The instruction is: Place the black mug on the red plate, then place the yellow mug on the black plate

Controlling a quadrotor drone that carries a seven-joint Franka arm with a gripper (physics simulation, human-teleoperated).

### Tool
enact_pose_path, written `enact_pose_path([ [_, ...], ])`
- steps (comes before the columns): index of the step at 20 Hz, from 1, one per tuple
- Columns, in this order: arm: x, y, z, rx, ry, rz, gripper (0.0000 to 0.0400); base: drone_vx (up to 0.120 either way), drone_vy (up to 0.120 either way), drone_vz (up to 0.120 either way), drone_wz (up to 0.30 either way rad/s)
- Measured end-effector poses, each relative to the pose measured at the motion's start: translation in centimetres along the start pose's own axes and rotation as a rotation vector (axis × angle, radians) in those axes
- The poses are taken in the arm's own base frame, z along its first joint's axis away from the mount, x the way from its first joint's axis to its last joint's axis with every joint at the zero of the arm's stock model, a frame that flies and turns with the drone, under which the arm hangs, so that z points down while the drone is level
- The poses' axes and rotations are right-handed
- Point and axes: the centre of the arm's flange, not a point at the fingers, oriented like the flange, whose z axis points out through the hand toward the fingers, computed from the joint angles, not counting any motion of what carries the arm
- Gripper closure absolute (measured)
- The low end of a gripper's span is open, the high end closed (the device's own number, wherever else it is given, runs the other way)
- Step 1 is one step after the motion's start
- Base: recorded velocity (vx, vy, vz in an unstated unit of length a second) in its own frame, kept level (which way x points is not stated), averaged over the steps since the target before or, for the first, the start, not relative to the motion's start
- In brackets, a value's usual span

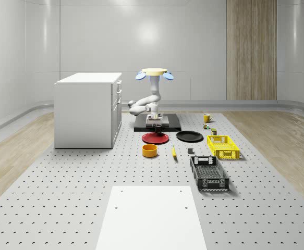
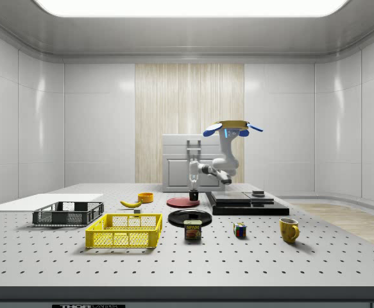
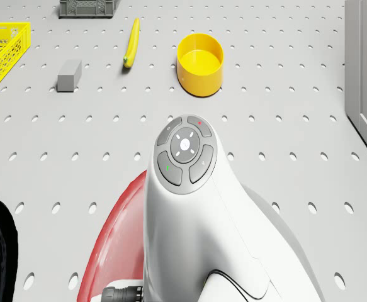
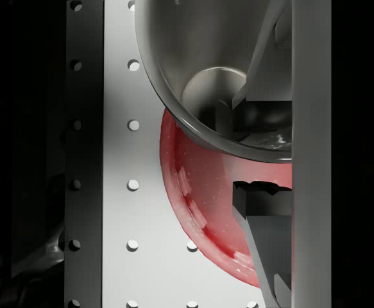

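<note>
My gripper (image 4: 251, 144) is shut on the rim of the black mug (image 4: 206, 77), one finger inside and one outside. The mug (image 2: 193, 195) hangs upright just above the red plate (image 2: 182, 202), near the plate's edge toward the dark platform. The red plate (image 4: 196, 199) lies partly under the mug. In the whole-scene view the mug (image 1: 156, 126) sits under the gripper (image 1: 156, 123), behind the red plate (image 1: 155, 138). The black plate (image 1: 189, 136) lies to its right. The yellow mug (image 1: 207, 118) stands farther back right. The drone (image 1: 154, 73) hovers over the dark platform.
A dark platform (image 1: 168, 125) lies under the drone, beside a white cabinet (image 1: 89, 109). In front are a yellow bowl (image 1: 149, 150), banana (image 1: 173, 151), grey block (image 3: 69, 74), yellow basket (image 1: 223, 146) and black basket (image 1: 209, 173). A can (image 2: 193, 230) and cube (image 2: 239, 230) stand near the yellow mug (image 2: 289, 229).
</note>
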Motion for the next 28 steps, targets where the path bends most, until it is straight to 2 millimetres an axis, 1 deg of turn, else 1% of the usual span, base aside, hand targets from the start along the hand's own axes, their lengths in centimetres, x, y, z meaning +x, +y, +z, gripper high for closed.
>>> enact_pose_path([
  [2,-0.1,-0.1,0.0,0.000,0.000,0.001,0.0292,0.020,0.000,0.000,0.000],
  [10,-0.1,-0.2,0.0,0.001,-0.002,0.003,0.0293,0.120,0.000,0.000,0.000],
  [11,0.6,0.2,0.0,0.003,-0.003,-0.044,0.0280,0.040,0.000,0.000,0.000],
  [12,1.8,1.2,0.2,0.011,-0.007,-0.080,0.0257,0.120,0.000,0.000,0.000],
  [13,3.1,2.6,0.5,0.014,-0.006,-0.101,0.0231,0.120,0.000,0.000,0.000],
  [14,4.2,4.2,0.9,0.012,-0.002,-0.104,0.0224,0.000,0.000,0.000,0.000],
  [15,3.8,4.2,1.1,0.010,-0.001,-0.084,0.0242,0.000,0.000,0.000,0.000],
  [16,3.3,3.8,1.1,0.008,0.000,-0.069,0.0253,0.000,0.000,0.000,0.000],
  [20,1.7,2.0,1.0,0.004,0.000,-0.032,0.0276,0.000,0.000,0.000,0.000],
  [21,1.4,1.6,0.9,0.003,0.000,-0.026,0.0215,0.000,0.000,0.000,0.000],
  [22,1.1,1.3,0.9,0.002,0.000,-0.021,0.0168,0.000,0.000,0.000,0.000],
  [23,0.9,1.1,0.8,0.002,0.000,-0.017,0.0131,0.000,0.000,0.000,0.000],
  [25,0.6,0.7,0.4,0.001,0.000,-0.011,0.0079,0.000,0.000,0.000,0.000],
  [28,0.3,0.3,-0.6,0.000,0.001,-0.005,0.0037,0.000,0.000,0.027,0.000],
])
